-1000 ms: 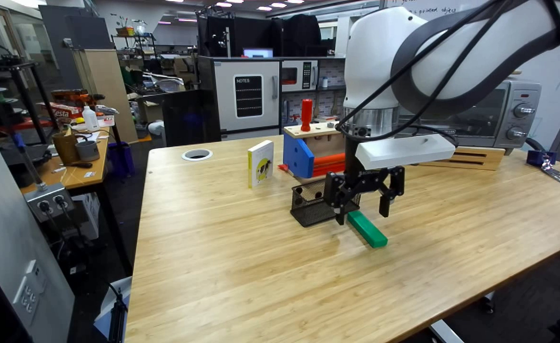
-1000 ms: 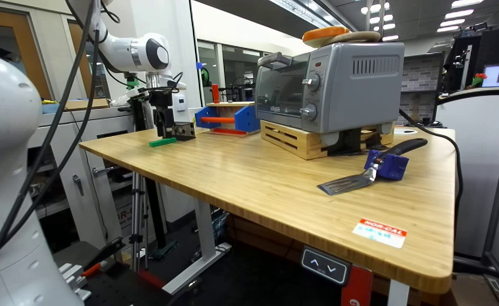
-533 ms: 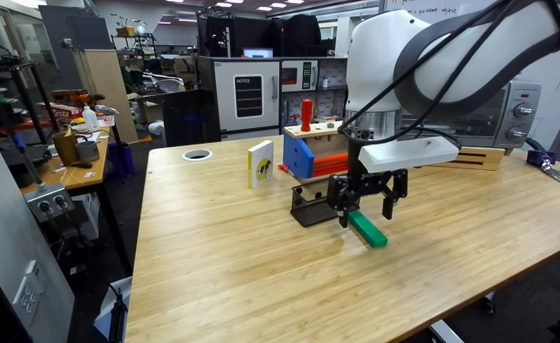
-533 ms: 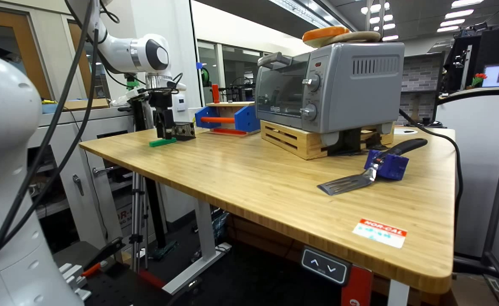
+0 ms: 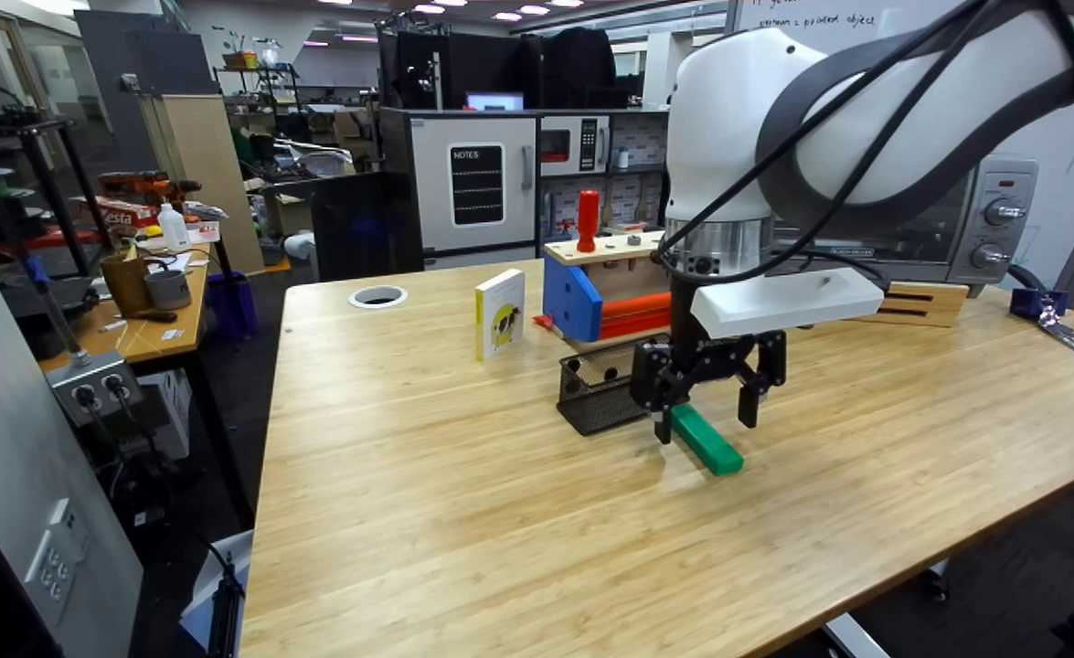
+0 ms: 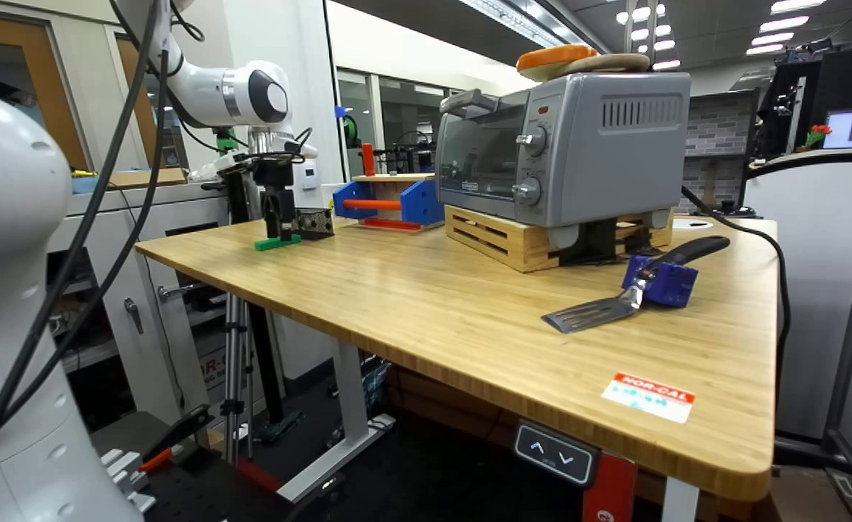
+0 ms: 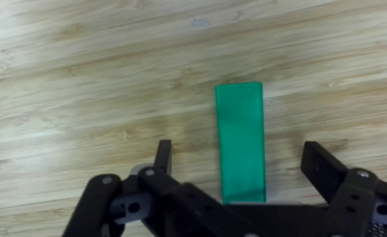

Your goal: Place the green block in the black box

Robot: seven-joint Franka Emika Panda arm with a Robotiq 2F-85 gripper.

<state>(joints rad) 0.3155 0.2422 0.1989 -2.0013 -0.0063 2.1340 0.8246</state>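
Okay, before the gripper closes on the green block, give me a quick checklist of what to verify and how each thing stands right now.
1. Gripper open: ok, its fingers stand apart.
2. Green block between the fingers: ok, with a gap on each side in the wrist view.
3. Block lying flat on the table: ok.
4. Fingers low enough for a firm grip: cannot tell, the views don't settle their height.
5. Gripper clear of the black mesh box: cannot tell, it overlaps the box in an exterior view.
6. Room inside the box: cannot tell, the gripper hides part of it.
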